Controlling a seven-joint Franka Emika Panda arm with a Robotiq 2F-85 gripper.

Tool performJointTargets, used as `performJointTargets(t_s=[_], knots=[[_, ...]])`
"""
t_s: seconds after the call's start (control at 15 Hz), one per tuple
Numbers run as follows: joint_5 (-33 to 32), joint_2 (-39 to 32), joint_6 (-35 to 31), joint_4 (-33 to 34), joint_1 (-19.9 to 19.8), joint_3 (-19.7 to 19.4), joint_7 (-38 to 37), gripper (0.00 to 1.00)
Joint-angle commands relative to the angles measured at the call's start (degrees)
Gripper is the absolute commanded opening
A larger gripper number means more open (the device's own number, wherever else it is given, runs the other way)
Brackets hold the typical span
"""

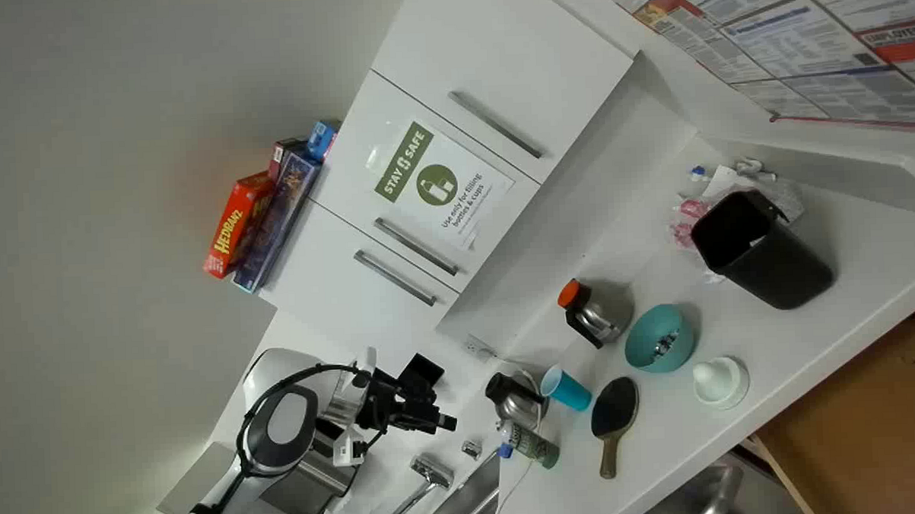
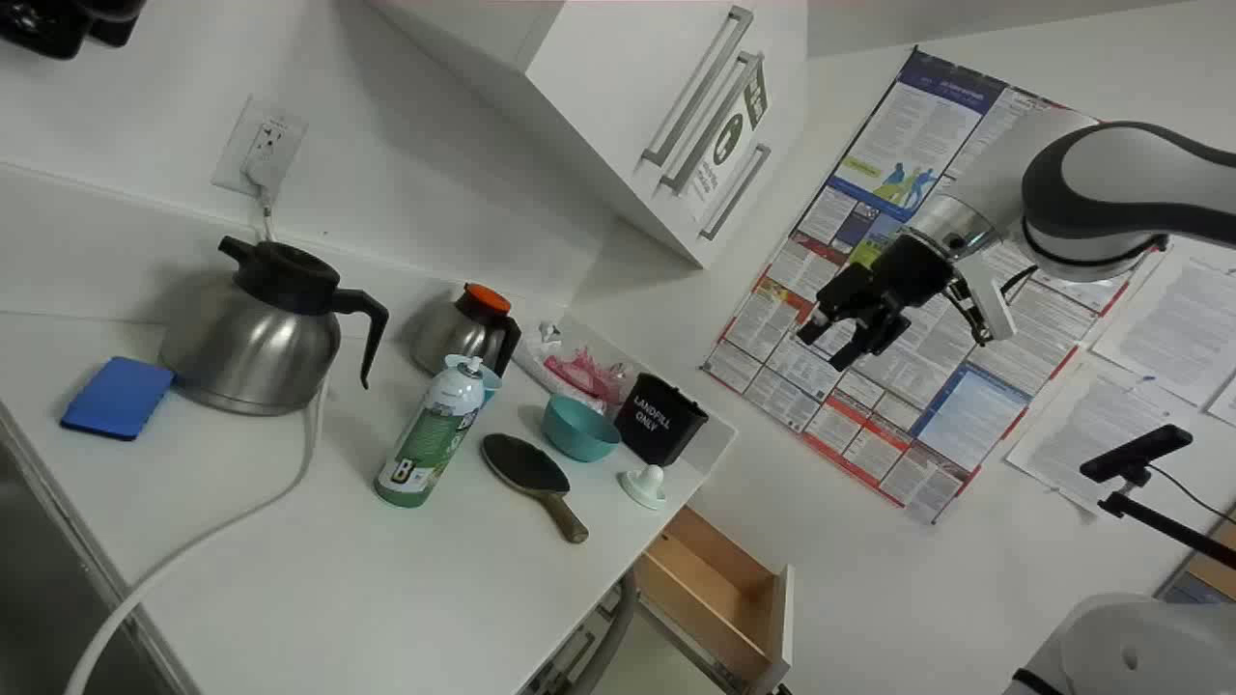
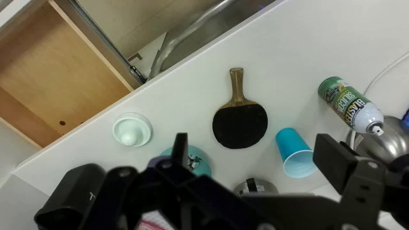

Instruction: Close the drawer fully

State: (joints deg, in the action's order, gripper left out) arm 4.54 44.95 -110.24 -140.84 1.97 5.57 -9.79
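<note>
The drawer (image 2: 719,579) is open, pulled out from under the white counter. It has a wooden inside and a white front, and its visible inside is bare. It also shows in an exterior view (image 1: 866,410), cut off by the edge, and at the upper left of the wrist view (image 3: 57,60), where a metal slide rail runs along its side. My gripper (image 3: 255,148) is open with nothing between its fingers. It is held in the air high above the counter, apart from the drawer. It shows in both exterior views (image 1: 446,422) (image 2: 826,347).
On the counter (image 2: 319,579) are a paddle (image 3: 240,126), a blue cup (image 3: 292,145), a spray can (image 3: 343,99), a teal bowl (image 2: 579,430), a white juicer-like dish (image 3: 132,129), a black bin (image 2: 659,422) and metal jugs (image 2: 256,333). Cabinets (image 1: 496,65) hang above. A metal tube (image 3: 188,32) stands beside the drawer.
</note>
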Motion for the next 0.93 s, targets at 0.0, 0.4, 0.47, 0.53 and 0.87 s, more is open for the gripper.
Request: performJointTargets(t_s=[0.0, 0.4, 0.47, 0.53, 0.87], knots=[[0.06, -0.04, 0.11, 0.11, -0.12, 0.07, 0.08, 1.00], [0.19, -0.95, -0.85, 0.83, -0.97, -0.99, -0.07, 1.00], [0.00, -1.48, -1.33, 1.11, -1.64, -1.79, 0.06, 1.00], [0.15, -2.29, -1.63, 1.45, -2.32, -3.47, 0.98, 1.00], [0.86, -7.03, -3.49, 1.80, -6.97, -12.63, 4.13, 1.00]])
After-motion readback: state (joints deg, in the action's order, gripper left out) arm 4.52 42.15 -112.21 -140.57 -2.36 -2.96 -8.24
